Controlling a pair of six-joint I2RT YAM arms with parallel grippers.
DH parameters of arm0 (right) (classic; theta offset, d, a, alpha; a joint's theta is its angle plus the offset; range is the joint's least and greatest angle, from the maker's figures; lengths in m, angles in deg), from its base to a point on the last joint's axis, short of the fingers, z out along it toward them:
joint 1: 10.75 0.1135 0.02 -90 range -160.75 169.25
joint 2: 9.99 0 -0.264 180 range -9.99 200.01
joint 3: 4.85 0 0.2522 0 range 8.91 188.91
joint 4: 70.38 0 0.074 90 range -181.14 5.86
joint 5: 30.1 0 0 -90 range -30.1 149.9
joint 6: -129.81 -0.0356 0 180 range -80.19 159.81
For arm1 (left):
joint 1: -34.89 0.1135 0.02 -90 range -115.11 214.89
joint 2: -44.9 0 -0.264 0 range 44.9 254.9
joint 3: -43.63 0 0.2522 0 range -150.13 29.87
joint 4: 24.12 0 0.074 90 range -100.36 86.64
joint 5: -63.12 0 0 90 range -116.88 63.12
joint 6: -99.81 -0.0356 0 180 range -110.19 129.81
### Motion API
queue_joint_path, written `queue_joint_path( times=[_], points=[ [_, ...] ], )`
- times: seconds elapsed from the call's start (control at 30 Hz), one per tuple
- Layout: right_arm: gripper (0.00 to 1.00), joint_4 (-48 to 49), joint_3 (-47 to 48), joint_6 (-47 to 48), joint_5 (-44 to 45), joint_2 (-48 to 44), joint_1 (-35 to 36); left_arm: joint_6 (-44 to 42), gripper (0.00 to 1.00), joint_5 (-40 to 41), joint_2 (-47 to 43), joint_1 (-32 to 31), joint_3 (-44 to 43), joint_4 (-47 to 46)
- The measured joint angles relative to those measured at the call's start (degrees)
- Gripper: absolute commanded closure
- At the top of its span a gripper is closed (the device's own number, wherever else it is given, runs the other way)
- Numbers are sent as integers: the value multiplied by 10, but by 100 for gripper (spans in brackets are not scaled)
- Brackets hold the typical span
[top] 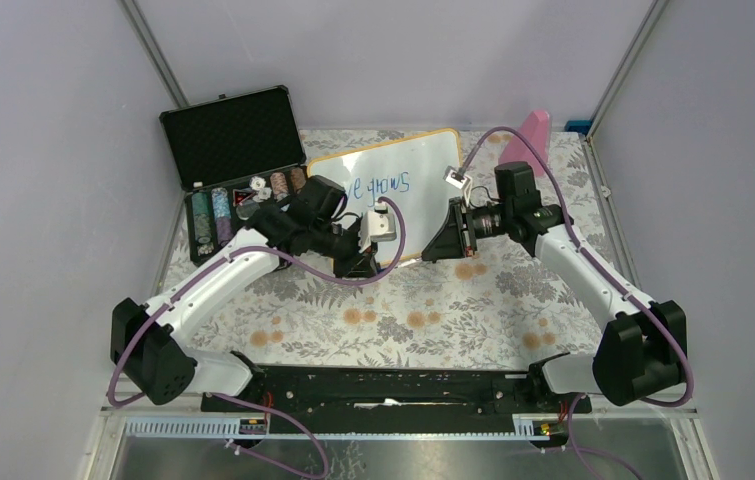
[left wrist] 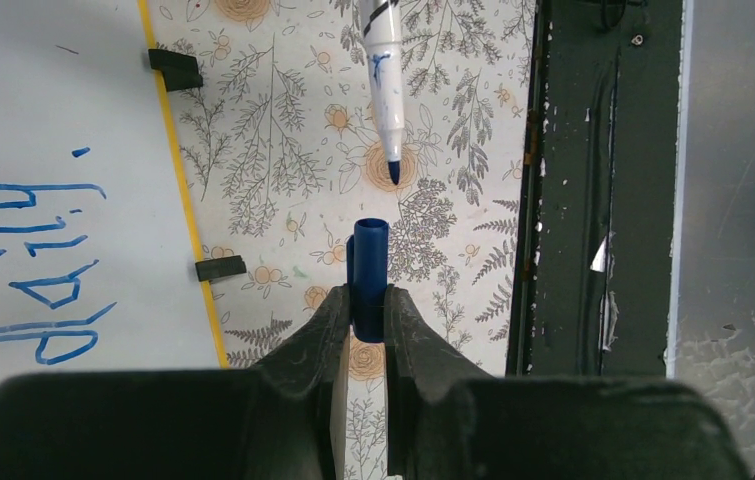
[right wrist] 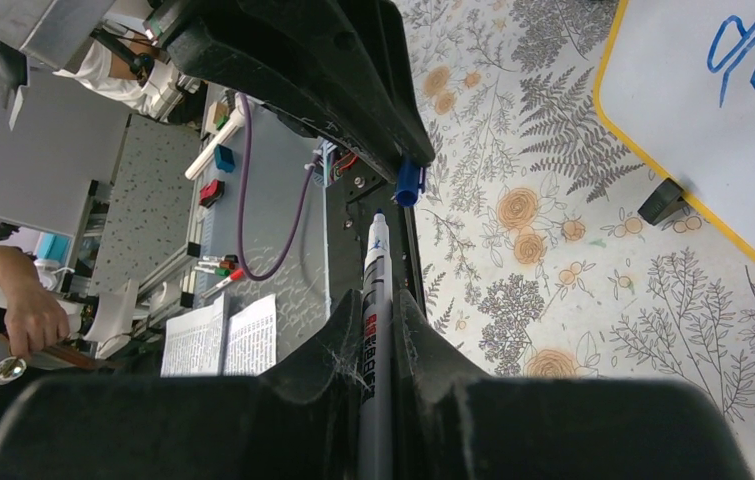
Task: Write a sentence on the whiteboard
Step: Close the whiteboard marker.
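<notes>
While left end effector [left wrist: 368, 305] pinches cap [left wrist: 369, 245] | right end effector [right wrist: 378, 312] pinches marker [right wrist: 377, 262], tip seemingly toward cap

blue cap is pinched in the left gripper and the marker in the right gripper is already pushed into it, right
Not pushed in. The blue cap is pinched in the left gripper and the marker is in the right gripper, but its bare tip stops short of the cap's mouth, with flowered tablecloth showing between them. The left wrist view shows it.
</notes>
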Motion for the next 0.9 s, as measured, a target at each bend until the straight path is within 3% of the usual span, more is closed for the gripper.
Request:
queue_joint_path(
  times=[0.9],
  points=[
    [100, -1, 0, 0, 31, 1, 16, 19, 100, -23, 3, 0, -11, 2]
  ],
)
